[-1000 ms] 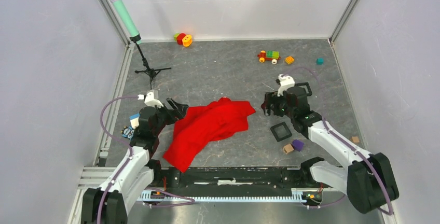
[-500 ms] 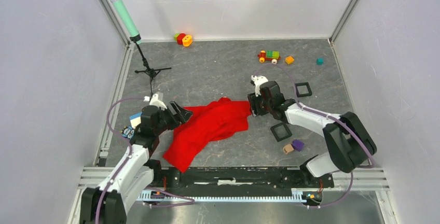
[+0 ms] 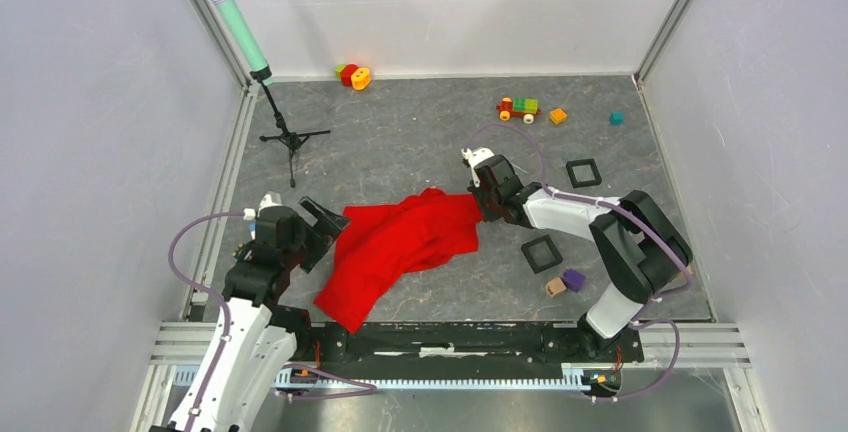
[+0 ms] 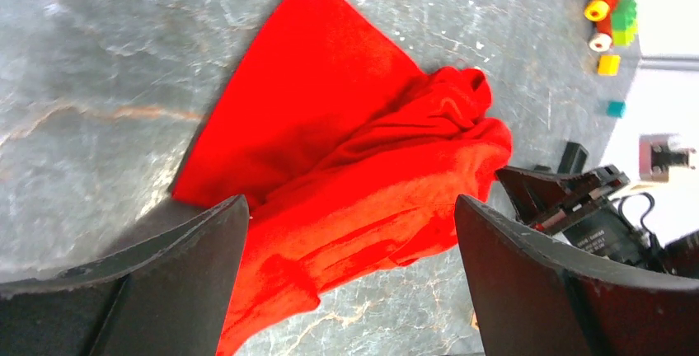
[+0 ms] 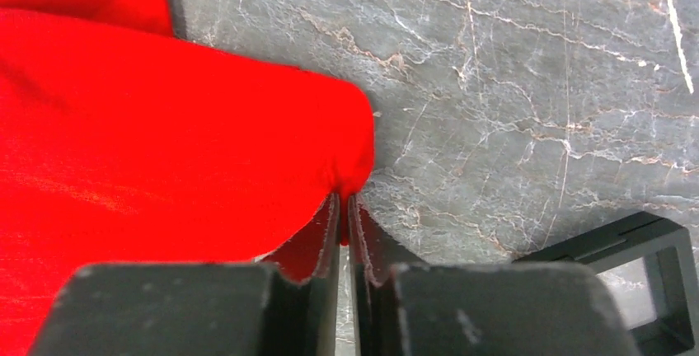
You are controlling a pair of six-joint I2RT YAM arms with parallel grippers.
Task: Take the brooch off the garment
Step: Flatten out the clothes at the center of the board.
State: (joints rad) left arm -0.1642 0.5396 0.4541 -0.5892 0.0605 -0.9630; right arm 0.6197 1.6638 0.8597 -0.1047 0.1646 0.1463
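Note:
The garment (image 3: 410, 242) is a crumpled red cloth lying on the grey marbled table, between the two arms. The brooch is hidden; no view shows it. My right gripper (image 3: 483, 204) is at the cloth's right corner. In the right wrist view its jaws (image 5: 346, 199) are shut, with a pinch of the red garment (image 5: 148, 142) between the tips. My left gripper (image 3: 322, 234) is just off the cloth's left edge. Its jaws (image 4: 350, 208) stand wide open with nothing between them, and the garment (image 4: 371, 166) spreads out in front of them.
Two black square frames (image 3: 583, 172) (image 3: 541, 252) lie right of the cloth, with a purple block (image 3: 573, 279) and a tan block (image 3: 555, 287) nearer. A toy train (image 3: 518, 108) and small blocks sit at the back. A teal microphone (image 3: 232, 17) on a tripod stands back left.
My right gripper has moved left to the garment's right corner and shut on it. My left arm has drawn back a little to the left, jaws still open.

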